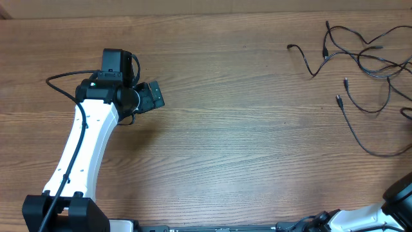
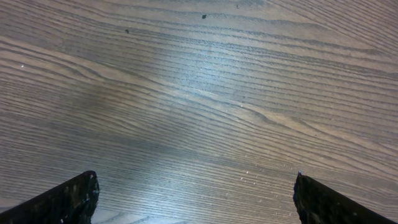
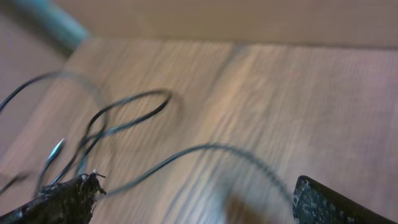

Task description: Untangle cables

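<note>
The cables [image 1: 368, 57] lie as a loose tangle of thin black cords at the table's far right, with small plugs [image 1: 338, 99] at the free ends. In the right wrist view a blurred strand [image 3: 211, 149] curves across the wood between the two fingers of my right gripper [image 3: 196, 200], which is open and holds nothing. More loops [image 3: 118, 115] lie to the left, and one strand passes close by the left fingertip [image 3: 74, 193]. My left gripper [image 2: 196, 199] is open over bare wood, far to the left of the cables [image 1: 151, 96].
The wooden table [image 1: 244, 142] runs across the whole view. The left arm [image 1: 84, 148] reaches up from the front left. Part of the right arm [image 1: 400, 193] shows at the front right corner. A table edge and a grey bar [image 3: 53, 22] show beyond the cables.
</note>
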{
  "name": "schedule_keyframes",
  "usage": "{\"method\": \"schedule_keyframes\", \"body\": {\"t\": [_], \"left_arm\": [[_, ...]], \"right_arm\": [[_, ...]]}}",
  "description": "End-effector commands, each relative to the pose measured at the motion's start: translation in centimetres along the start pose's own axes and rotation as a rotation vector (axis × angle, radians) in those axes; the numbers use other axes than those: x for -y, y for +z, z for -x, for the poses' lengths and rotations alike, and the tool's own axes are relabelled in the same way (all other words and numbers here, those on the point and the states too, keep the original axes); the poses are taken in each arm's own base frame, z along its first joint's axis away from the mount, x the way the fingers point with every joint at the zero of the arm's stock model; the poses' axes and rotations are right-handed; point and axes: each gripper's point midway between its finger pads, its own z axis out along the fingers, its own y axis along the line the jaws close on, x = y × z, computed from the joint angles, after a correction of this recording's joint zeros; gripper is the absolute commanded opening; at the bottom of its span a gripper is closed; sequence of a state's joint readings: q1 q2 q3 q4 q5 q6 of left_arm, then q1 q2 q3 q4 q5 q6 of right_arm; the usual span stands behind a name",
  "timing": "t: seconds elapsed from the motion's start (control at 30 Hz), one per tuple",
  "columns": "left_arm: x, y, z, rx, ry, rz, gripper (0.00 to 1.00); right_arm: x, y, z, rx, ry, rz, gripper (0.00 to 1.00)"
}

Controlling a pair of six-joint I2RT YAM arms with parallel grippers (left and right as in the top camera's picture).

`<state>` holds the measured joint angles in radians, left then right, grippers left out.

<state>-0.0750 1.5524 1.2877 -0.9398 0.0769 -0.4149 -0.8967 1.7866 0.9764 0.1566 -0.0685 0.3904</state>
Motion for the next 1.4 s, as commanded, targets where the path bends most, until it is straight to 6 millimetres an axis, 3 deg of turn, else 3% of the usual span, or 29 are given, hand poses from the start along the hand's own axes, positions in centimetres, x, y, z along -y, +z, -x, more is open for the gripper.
{"method": "schedule_keyframes", "body": {"t": [0.0, 0.07, 0.2, 0.4, 0.67, 0.87, 1.1, 1.37], "left_arm": [[0.0, -0.2, 0.5, 0.015, 0.013, 0.001, 1.0], [0.0, -0.2, 0.5, 0.015, 0.013, 0.002, 1.0], [0.0, -0.2, 0.5, 0.015, 0.013, 0.002, 1.0], [0.0, -0.2, 0.5, 0.015, 0.013, 0.002, 1.0], [0.0, -0.2, 0.5, 0.015, 0.013, 0.002, 1.0], [0.0, -0.2, 0.5, 0.015, 0.013, 0.002, 1.0], [0.0, -0.2, 0.5, 0.015, 0.013, 0.002, 1.0], [0.0, -0.2, 0.5, 0.015, 0.013, 0.002, 1.0]], "right_arm": [[-5.2, -2.3, 1.6, -0.011, -0.075, 0.24, 1.0], [-6.9, -3.6, 1.8, -0.025, -0.09, 0.321, 1.0], [-8.3, -5.6, 1.9, -0.038, -0.157, 0.375, 1.0], [-10.4, -8.1, -0.3, -0.096, -0.319, 0.397, 1.0], [-17.0, -11.9, -7.1, -0.234, -0.511, 0.543, 1.0], [-21.4, -14.9, -13.6, -0.366, -0.615, 0.646, 1.0], [-23.3, -17.5, -19.3, -0.46, -0.739, 0.649, 1.0], [-23.3, -18.7, -21.4, -0.519, -0.775, 0.653, 1.0]]}}
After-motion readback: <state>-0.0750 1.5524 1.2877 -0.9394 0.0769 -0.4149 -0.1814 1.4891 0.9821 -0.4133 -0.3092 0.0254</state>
